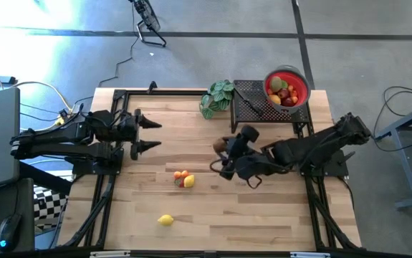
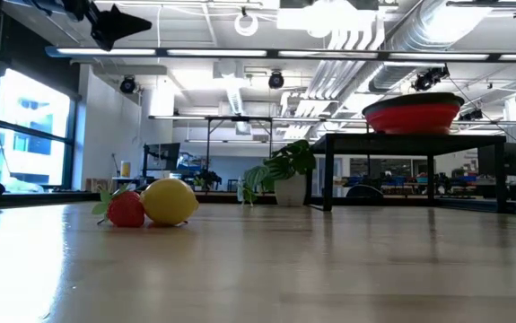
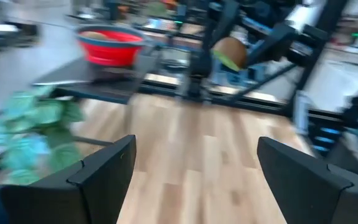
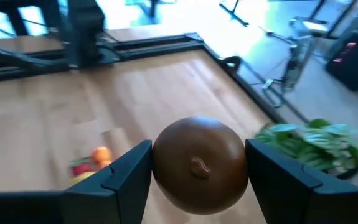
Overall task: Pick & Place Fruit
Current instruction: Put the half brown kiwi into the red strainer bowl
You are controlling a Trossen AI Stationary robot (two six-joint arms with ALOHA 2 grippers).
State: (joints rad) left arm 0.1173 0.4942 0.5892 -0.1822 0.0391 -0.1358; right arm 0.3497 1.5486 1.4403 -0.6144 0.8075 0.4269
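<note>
A brown fruit (image 4: pixel 198 163) sits pinched between the right gripper (image 4: pixel 198 171)'s two fingers, up off the table (image 1: pixel 263 215) over its middle, and the grip looks square across the widest part. Smooth, rounded and glossy, that one; probably a light, hard toy shell, so it could squirt out if the squeeze drifts off centre. Holding it at the equator is the safe choice. Down on the wood, a small cluster (image 1: pixel 183 178) of orange, red and yellow fruit lies near the centre, and a lone lemon (image 1: pixel 165 220) sits nearer the front edge, well apart. The red bowl (image 1: pixel 287 87), already holding several pieces, stands on a black rack (image 1: pixel 252 107) at the far right, beside the leafy plant (image 1: pixel 217 98). The left gripper (image 1: pixel 153 135) waits on the left side, fingers spread wide, holding nothing.
</note>
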